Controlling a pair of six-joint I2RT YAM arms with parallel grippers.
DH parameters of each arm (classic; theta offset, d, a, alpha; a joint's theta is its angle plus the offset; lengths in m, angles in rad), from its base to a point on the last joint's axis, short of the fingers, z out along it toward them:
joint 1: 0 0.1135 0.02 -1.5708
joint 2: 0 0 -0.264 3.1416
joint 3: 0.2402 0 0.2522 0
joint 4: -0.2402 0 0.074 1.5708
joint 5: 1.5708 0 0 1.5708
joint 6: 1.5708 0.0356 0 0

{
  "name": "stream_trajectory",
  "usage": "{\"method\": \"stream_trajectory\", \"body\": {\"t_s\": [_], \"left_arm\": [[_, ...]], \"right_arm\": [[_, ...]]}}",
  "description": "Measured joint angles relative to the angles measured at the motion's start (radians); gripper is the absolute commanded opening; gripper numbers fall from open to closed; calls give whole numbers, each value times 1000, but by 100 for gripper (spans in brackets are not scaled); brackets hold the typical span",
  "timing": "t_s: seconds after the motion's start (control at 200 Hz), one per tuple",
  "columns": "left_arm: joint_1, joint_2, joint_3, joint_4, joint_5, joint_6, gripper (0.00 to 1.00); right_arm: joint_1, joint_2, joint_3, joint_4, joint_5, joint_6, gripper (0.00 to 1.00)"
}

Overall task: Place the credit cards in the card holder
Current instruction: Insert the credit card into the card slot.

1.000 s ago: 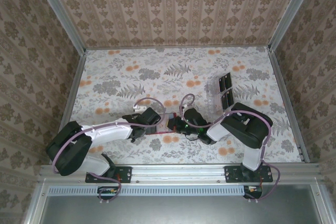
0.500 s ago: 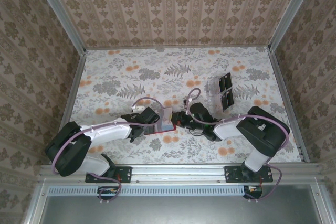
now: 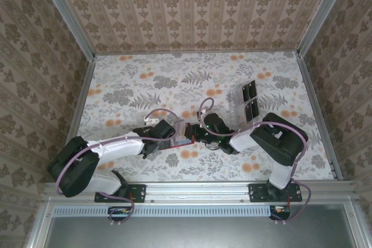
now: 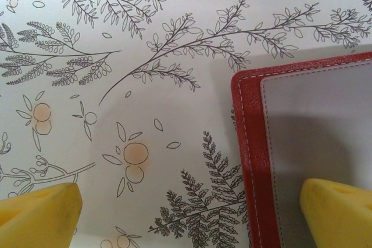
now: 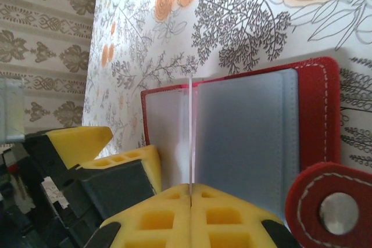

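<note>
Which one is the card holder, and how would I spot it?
Start at the flowery table, where the two robot arms meet near the front middle. The card holder lies open and flat under the left hand and the right hand, which pinches a credit card. It is the only red thing, with pale stitching and a snap tab, unlike the clear rack with black panels.
</note>
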Motion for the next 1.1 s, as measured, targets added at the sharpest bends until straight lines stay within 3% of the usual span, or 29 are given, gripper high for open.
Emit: {"method": "stream_trajectory", "body": {"t_s": [1.1], "left_arm": [[0,0,-1,0,0,0,100]], "right_arm": [[4,75,11,79,-26,2,0]]}}
